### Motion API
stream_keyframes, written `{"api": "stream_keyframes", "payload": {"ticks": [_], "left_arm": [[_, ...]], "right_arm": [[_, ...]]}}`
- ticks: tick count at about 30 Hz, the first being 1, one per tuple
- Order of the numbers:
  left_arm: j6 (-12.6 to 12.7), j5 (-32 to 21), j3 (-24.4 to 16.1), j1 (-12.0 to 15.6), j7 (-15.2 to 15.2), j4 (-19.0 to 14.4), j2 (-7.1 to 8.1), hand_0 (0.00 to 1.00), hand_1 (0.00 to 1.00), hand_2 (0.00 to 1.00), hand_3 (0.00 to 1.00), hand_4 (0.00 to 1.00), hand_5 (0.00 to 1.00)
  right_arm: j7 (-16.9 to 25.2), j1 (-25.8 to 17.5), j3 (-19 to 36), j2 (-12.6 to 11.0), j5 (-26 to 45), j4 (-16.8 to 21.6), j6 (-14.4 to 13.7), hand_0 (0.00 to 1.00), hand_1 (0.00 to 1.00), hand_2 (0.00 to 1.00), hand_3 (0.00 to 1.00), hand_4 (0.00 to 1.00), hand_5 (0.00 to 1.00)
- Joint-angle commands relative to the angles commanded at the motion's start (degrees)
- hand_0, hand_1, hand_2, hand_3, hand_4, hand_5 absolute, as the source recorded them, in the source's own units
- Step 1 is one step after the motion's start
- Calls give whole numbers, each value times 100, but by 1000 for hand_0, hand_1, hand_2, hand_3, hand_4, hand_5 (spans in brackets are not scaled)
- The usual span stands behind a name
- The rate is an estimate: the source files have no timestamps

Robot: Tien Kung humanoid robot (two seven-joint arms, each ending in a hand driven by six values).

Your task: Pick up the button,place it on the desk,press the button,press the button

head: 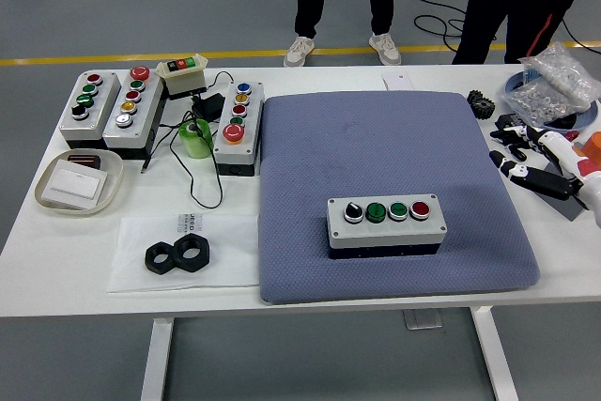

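Sitting on the blue pad [394, 152], the button box [386, 223] faces up near its front edge. Off at the table's [310, 293] right edge, the right hand [526, 152] hovers, fingers loosely spread, holding nothing.

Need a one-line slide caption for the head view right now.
Four-button control box sits on the blue-grey pad; right hand hovers open at the pad's right edge.
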Motion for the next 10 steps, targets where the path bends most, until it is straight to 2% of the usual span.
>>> {"api": "stream_keyframes", "payload": {"ticks": [10], "left_arm": [[74,-67,44,-6,4,0,-10,759,925,971,894,582,998]], "right_arm": [[-20,45,-46,5,-62,-25,-12,932,870,836,778,666,606]]}}
